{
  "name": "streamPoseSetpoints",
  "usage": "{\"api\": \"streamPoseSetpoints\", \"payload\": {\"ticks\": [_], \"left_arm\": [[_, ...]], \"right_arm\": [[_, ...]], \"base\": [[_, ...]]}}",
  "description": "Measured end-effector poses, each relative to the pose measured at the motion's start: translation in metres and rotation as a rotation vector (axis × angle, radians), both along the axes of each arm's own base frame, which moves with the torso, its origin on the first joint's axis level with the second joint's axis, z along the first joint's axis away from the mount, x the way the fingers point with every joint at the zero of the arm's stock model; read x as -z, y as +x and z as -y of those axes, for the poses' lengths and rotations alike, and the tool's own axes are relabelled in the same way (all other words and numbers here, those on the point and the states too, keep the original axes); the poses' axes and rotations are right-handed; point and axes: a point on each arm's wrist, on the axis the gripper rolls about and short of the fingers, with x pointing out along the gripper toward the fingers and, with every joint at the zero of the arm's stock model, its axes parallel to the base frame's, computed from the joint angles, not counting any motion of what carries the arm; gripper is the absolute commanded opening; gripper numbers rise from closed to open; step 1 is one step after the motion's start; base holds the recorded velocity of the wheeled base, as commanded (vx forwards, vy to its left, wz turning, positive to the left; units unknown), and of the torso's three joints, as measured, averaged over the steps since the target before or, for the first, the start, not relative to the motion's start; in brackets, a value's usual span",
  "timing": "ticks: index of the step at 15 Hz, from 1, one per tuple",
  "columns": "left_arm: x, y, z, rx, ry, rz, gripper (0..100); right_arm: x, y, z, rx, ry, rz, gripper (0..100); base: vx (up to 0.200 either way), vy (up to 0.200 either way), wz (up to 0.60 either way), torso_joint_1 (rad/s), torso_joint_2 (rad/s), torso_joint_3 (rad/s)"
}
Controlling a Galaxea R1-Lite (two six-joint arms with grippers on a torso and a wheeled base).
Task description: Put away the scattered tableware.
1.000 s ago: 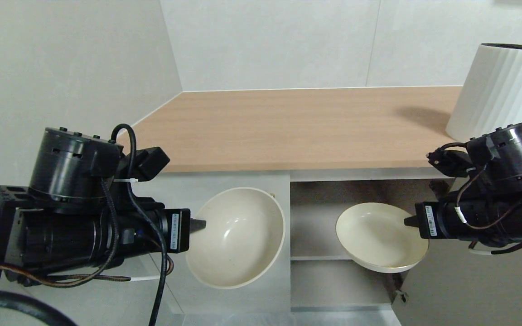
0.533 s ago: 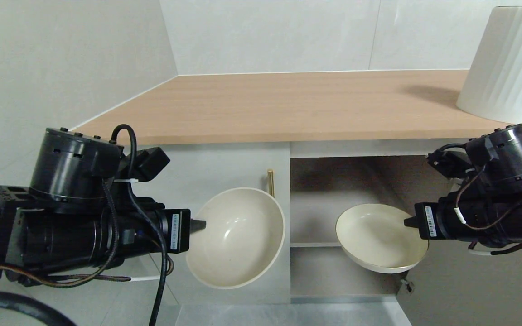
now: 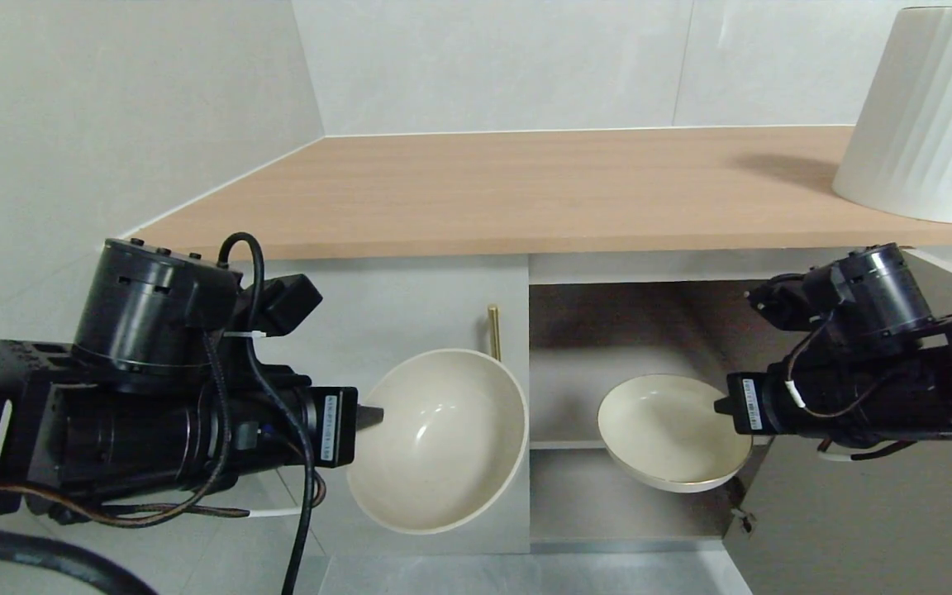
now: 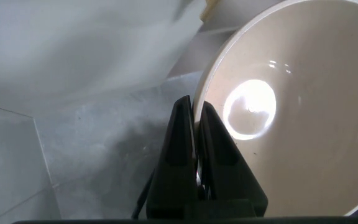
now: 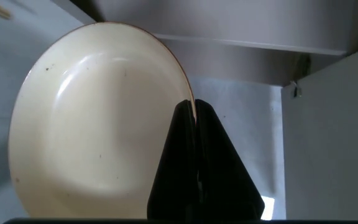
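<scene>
Cream bowl (image 3: 443, 438) is clamped by its rim between the closed fingers of the left gripper (image 3: 373, 416) and held tilted beyond the fingertips, before the shut cabinet door (image 3: 410, 306). Cream plate (image 3: 670, 430) is pinched at its rim by the closed right gripper (image 3: 721, 405), before the open compartment (image 3: 608, 330).

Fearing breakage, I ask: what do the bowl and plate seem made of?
The bowl is probably glazed ceramic: glossy cream with a sharp light glint; melamine is possible. The plate, likewise cream with a softer sheen and a thin darker rim line, looks ceramic too.
</scene>
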Motion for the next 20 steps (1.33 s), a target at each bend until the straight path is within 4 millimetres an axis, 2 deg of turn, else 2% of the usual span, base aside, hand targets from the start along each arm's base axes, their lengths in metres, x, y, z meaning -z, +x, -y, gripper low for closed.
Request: {"api": "streamPoseSetpoints", "payload": {"ticks": [4,9,13,16,20], "left_arm": [[0.003,0.001,0.003,0.006,0.007,-0.011,0],[0.006,0.002,0.005,0.013,0.016,-0.025,0],[0.010,0.003,0.008,0.019,0.026,-0.038,0],[0.012,0.004,0.008,0.020,0.028,-0.044,0],[0.013,0.005,0.009,0.020,0.031,-0.048,0]], "right_arm": [[0.034,0.028,-0.013,0.012,0.008,-0.006,0],[0.099,0.080,-0.021,0.113,0.074,0.052,0],[0.146,0.109,-0.019,0.215,0.060,0.126,0],[0.168,0.121,-0.016,0.265,0.050,0.137,0],[0.182,0.136,-0.011,0.335,0.044,0.142,0]], "base": [[0.000,0.000,0.00,0.000,0.00,0.000],[0.000,0.000,0.00,0.000,0.00,0.000],[0.000,0.000,0.00,0.000,0.00,0.000],[0.000,0.000,0.00,0.000,0.00,0.000],[0.000,0.000,0.00,0.000,0.00,0.000]]}}
